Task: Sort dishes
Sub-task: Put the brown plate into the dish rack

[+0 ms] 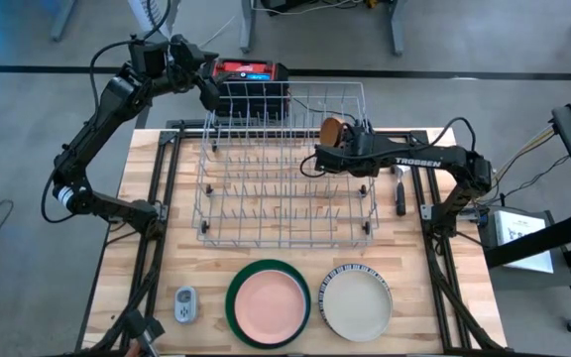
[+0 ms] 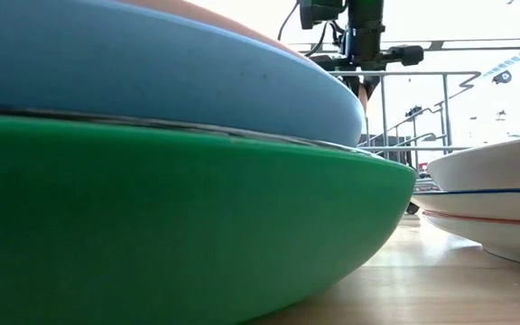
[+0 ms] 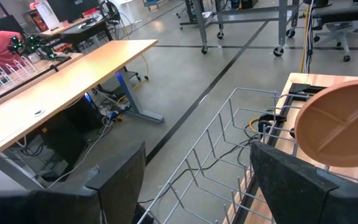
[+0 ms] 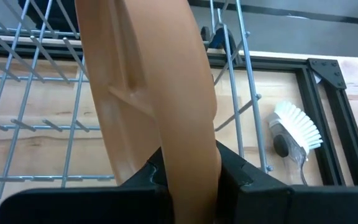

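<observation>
From above I see my right claw [image 1: 331, 137] over the far right part of the wire rack [image 1: 285, 169], clamped on a tan plate [image 1: 332, 129] held on edge. My left claw [image 1: 209, 96] hangs at the rack's far left corner. On the near surface [image 1: 444, 307] sit a pink plate [image 1: 268, 302] stacked in a green plate [image 1: 234, 297], and right of it a cream plate [image 1: 356, 302] on a striped one [image 1: 350, 269]; a small grey gadget [image 1: 185, 304] lies to the left.

At surface level, the green plate [image 2: 170, 226] fills the frame with a blue dish [image 2: 152, 72] on it.

My left wrist camera shows my fingers [image 3: 114, 180] spread wide, holding nothing, the tan plate [image 3: 340, 124] beyond.

My right wrist camera shows fingers [image 4: 241, 177] pinching the tan plate [image 4: 148, 81]; a dish brush [image 4: 294, 130] lies outside the rack.
</observation>
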{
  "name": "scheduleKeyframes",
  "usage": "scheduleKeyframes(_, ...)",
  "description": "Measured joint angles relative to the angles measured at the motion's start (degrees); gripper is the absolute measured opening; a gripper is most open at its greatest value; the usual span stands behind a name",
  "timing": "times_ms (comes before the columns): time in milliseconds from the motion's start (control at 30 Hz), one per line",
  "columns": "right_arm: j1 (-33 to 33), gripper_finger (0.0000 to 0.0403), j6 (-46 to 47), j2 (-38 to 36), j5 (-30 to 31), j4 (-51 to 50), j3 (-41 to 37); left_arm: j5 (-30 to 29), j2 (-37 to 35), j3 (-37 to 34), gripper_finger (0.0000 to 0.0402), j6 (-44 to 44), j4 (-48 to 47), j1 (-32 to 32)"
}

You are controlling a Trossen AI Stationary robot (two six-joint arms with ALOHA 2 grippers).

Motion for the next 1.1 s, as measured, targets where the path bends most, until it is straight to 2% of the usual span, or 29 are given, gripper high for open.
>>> scheduleKeyframes(333,0.2,0.0045,-0.2,-0.6,-0.1,-2.0,0.0,0.0,0.0,0.0,0.0279,0.4,-0.8,0.0)
scheduleKeyframes(600,0.8,0.0045,-1.6,-6.6,5.7,-2.0,0.0,0.0,0.0,0.0,0.0279,0.9,-0.8,0.0)
scheduleKeyframes(700,0.6,0.0045,-3.5,-7.9,10.8,-0.9,0.0,0.0,0.0,-0.1,0.0279,1.1,-0.9,0.0)
scheduleKeyframes(767,0.3,0.0045,-9.4,-8.3,15.5,1.1,0.0,0.1,0.0,-0.1,0.0279,1.2,-1.0,0.0)
scheduleKeyframes(833,-0.5,0.0045,-19.0,-8.2,18.4,4.2,0.0,0.3,0.0,-0.2,0.0279,1.3,-1.0,0.0)
scheduleKeyframes(933,-2.5,0.0045,-35.5,-8.2,19.6,13.5,0.0,0.8,0.0,-0.3,0.0279,1.5,-1.0,0.0)
scheduleKeyframes(1000,-4.1,0.0045,-47.7,-8.1,17.5,21.6,-0.2,1.5,0.0,-0.4,0.0279,1.5,-1.3,0.0)
scheduleKeyframes(1100,-8.0,0.0045,-63.0,-8.4,9.1,31.8,-0.3,1.7,0.0,-0.4,0.0279,1.5,-1.7,0.0)
